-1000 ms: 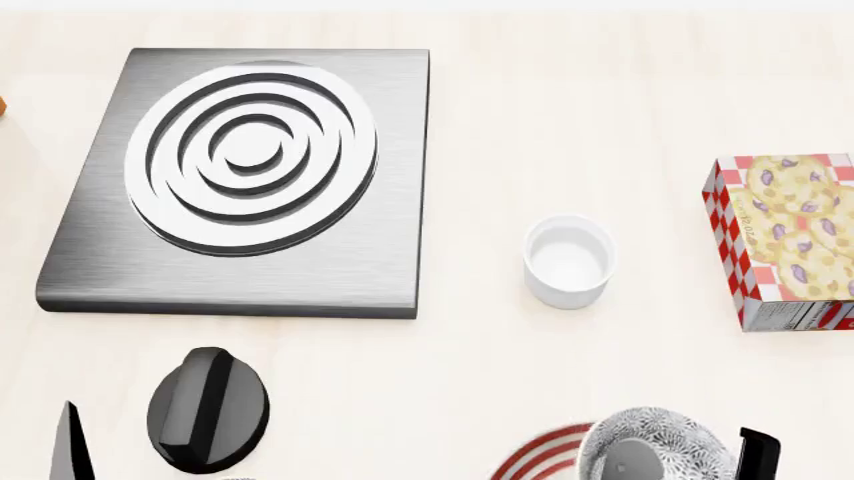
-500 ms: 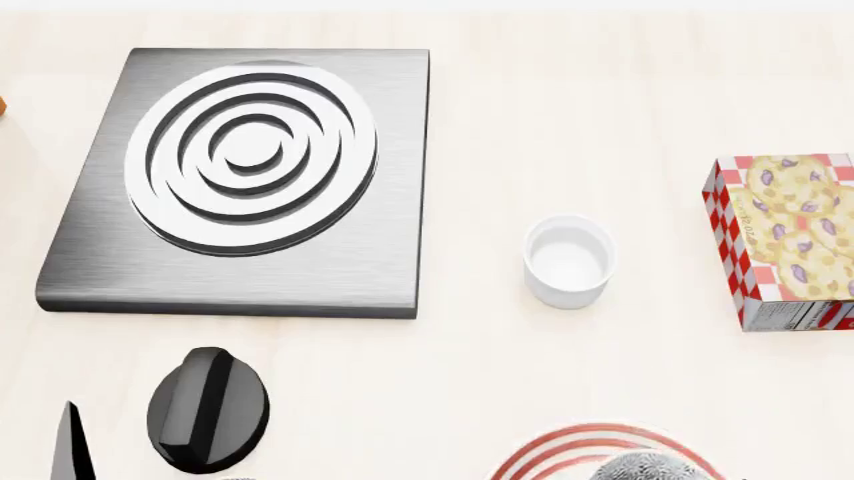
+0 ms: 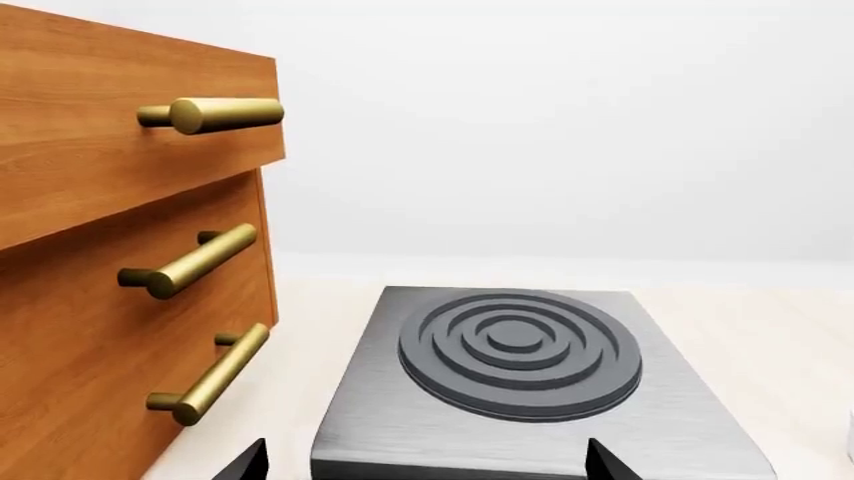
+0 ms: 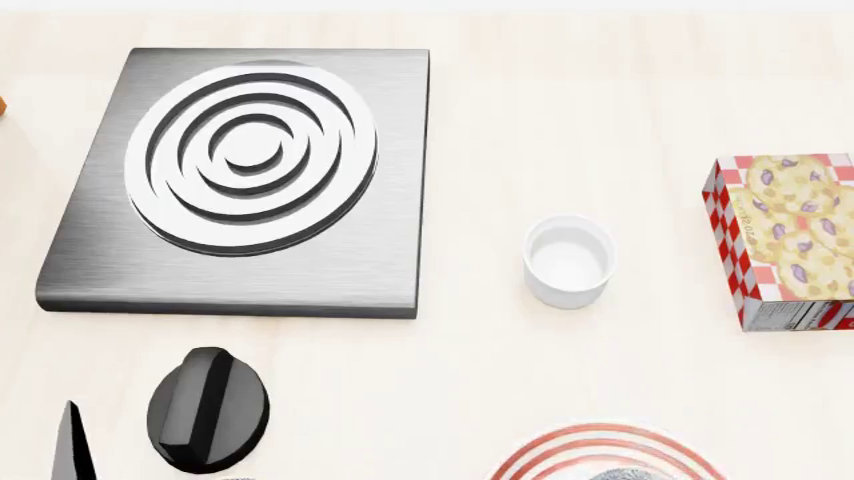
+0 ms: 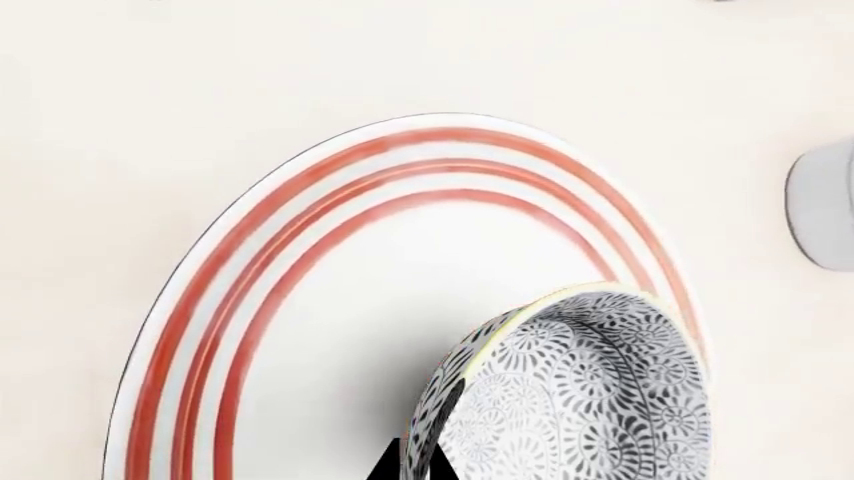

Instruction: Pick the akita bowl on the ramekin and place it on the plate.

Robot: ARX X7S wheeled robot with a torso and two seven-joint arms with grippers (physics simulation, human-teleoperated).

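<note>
**Speckled bowl held over the red-ringed plate**

Pale, cream-coloured countertop [image 4: 627,110] filled the head view, with a brushed-metal hob plate [image 4: 247,180] bearing raised concentric rings at its far left part. To the right of the hob, well apart from it, stood the ramekin [image 4: 570,261], upright, with nothing on it or in it. A red-checked box printed with cookies [image 4: 787,240] lay at the right edge. Near the bottom left sat a black knob [image 4: 207,408], and beside it a dark sliver of the left gripper [image 4: 70,445] showed; whether its fingers were spread or closed could not be told from there.

At the bottom edge of the head view, the plate [image 4: 607,452] showed only its far arc of red rings, with a small grey patch of the akita bowl [image 4: 625,474] just inside it.

The right wrist view gave the clearer account: the akita bowl [image 5: 574,395] sat tilted over the plate [image 5: 294,330], toward the plate's side nearest the ramekin [image 5: 825,205]. The right gripper [image 5: 411,462] showed only a dark fingertip against the bowl's rim; its grip could not be judged.

From the left wrist view, the left gripper's [image 3: 420,462] two dark fingertips stood wide apart with nothing between them, facing the hob plate [image 3: 534,390] and a wooden drawer unit [image 3: 120,260] with brass handles.
</note>
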